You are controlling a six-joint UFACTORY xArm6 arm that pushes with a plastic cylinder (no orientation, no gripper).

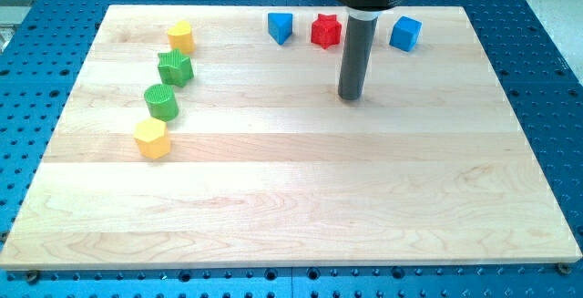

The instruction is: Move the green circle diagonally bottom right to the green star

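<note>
Hand = bare rod, nothing held; my tip [352, 97] sits upper centre of surface [301, 207], well apart from blocks at left. Green circle [162, 103] lies just below-left of green star [175, 67]. Approach step, judging: next, tip must get round to circle's left, push rightward.

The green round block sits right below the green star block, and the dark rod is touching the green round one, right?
No. In the camera view my tip is far off to the view's right, touching no block. The green round block does sit just below the green star block.
</note>
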